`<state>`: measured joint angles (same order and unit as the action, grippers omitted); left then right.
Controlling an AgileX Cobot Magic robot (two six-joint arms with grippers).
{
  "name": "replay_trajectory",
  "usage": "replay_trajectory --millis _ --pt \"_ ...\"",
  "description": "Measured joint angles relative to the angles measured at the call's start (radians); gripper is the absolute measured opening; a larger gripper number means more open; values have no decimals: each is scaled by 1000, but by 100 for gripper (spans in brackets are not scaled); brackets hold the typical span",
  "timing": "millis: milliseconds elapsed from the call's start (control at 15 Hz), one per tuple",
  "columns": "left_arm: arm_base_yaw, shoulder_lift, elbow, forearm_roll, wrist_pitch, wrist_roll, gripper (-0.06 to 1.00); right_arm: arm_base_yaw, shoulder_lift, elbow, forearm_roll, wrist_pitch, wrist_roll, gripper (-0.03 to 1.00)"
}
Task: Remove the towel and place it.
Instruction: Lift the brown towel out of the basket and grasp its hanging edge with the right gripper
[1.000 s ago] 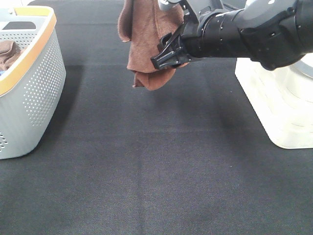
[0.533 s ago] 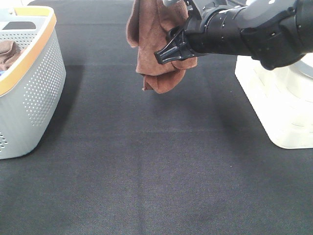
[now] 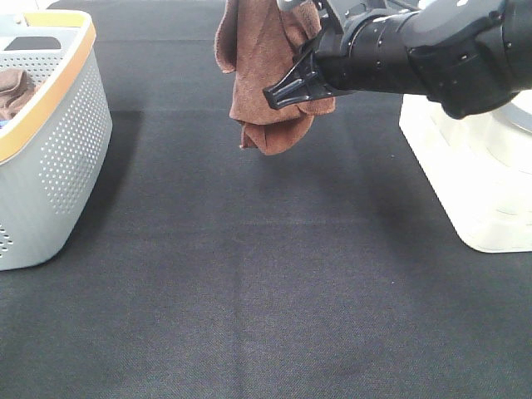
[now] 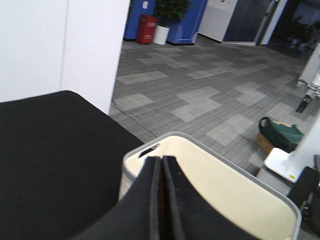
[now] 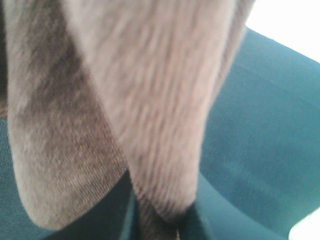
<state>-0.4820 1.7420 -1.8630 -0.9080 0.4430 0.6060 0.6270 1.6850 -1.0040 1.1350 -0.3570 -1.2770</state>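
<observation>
Your counter (image 3: 249, 291) lay open between one grey basket (image 3: 58, 166) at its left edge and one white bin (image 3: 474, 183), cut off, at the right. One towel (image 3: 262, 75) hung over the far middle, top out of frame. Your right gripper (image 3: 281, 90) touched it; whether it gripped, you couldn't tell. Your left gripper (image 4: 161, 165) had its fingers together.

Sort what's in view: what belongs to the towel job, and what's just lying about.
Job: towel, hanging above the black mat; left gripper, shut, a reddish sliver pinched in it; right gripper, against the towel's side.
Lying about: grey basket; dark brown cloth inside it; cream bin.
</observation>
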Motion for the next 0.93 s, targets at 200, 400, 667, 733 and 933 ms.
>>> replay_trajectory --millis 200,400,667,733,933 --pt "0 0 0 133 -23 -56 0 0 0 0 70 0 -67 24" --pt "0 0 0 253 -23 -130 0 0 0 0 108 0 -96 24" --pt "0 0 0 525 -11 -312 0 0 0 0 136 66 -137 19" --pt "0 0 0 579 1 -334 0 0 0 0 139 87 -140 17" --pt "0 0 0 736 32 -420 0 0 0 0 139 154 -140 13"
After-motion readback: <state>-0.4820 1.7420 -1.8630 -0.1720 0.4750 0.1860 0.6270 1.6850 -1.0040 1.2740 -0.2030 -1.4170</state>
